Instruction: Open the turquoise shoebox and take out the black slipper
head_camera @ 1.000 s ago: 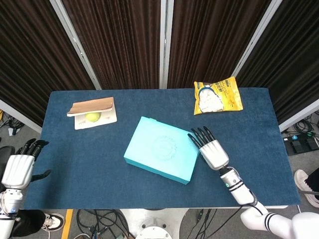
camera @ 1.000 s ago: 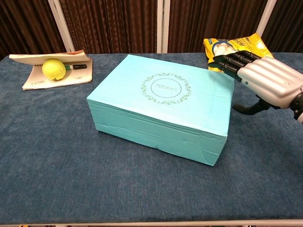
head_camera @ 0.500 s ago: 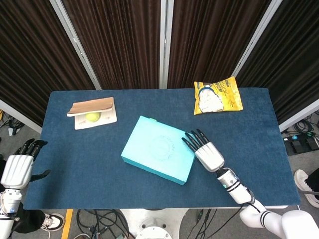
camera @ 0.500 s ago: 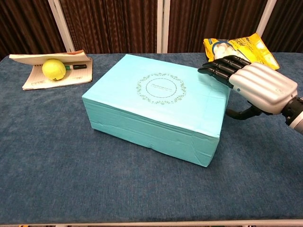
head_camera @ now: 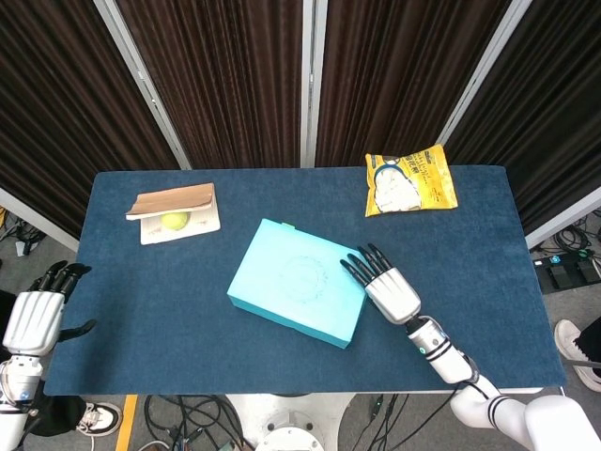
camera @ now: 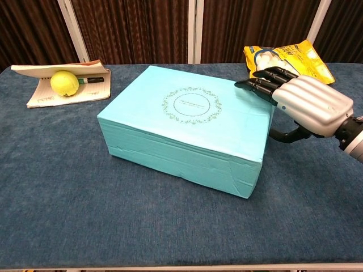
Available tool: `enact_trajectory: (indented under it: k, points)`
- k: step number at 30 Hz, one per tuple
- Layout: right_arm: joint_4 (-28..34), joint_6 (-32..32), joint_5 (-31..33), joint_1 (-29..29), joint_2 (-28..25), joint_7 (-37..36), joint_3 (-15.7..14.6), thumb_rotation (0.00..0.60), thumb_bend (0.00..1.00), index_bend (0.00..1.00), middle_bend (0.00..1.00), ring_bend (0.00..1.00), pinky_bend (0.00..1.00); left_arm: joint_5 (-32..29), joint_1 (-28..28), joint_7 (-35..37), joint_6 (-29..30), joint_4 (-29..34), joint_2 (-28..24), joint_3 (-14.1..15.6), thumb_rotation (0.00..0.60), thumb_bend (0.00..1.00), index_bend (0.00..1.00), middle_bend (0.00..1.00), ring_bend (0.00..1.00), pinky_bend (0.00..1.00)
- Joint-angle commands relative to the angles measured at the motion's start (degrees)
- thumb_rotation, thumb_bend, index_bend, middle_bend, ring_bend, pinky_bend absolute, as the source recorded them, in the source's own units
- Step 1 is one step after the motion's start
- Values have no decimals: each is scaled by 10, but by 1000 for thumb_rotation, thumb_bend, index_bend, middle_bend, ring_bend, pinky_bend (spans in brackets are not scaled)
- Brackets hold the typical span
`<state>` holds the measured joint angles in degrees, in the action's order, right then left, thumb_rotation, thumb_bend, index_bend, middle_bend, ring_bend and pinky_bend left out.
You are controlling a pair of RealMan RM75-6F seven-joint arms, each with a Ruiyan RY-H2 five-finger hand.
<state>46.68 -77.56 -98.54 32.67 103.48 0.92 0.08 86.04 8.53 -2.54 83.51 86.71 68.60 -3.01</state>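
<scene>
1. Taking the shoebox (camera: pixel 187 133) as our landmark, we see our right hand (camera: pixel 309 102) at its right end, nearer than a second ago: the dark fingers (camera: pixel 262 84) now lie stretched out and slightly apart over the lid's right edge, holding nothing, with the thumb hanging below beside the box's end wall.
2. The box itself has slid a little to the left across the worktop (camera: pixel 68 198) under that contact, and its lid is shut, so the black slipper must be inside, out of our sight.
3. We judge the opening has only begun: the fingers have reached the lid edge but have not lifted it, and a box that slides this readily may need bracing.
4. Far left of the box, off the worktop's edge in the head view, our left hand (head_camera: pixel 36 315) hangs with fingers loosely spread and empty.
5. Behind the box to the left lie an open book (camera: pixel 42 85) with a yellow ball (camera: pixel 64 83) and a marker (camera: pixel 91 80) resting on it.
6. Behind the box to the right lies a yellow snack bag (camera: pixel 295 56).
7. The worktop is covered in blue cloth, and dark curtains (head_camera: pixel 225 85) with pale uprights close off the room behind.
</scene>
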Motion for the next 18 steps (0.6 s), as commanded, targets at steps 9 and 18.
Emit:
enact_trajectory:
  k: [9, 18]
  points:
    - [-57, -75, -8, -6, 24, -90, 7, 600, 256, 387, 321, 166, 127, 3, 0, 4, 1, -1, 1, 2, 600, 70, 194, 189, 114, 323]
    - [-28, -79, 24, -12, 16, -174, 28, 600, 232, 567, 459, 299, 267, 4, 2, 1, -2, 3, 0, 2, 600, 70, 194, 189, 113, 323]
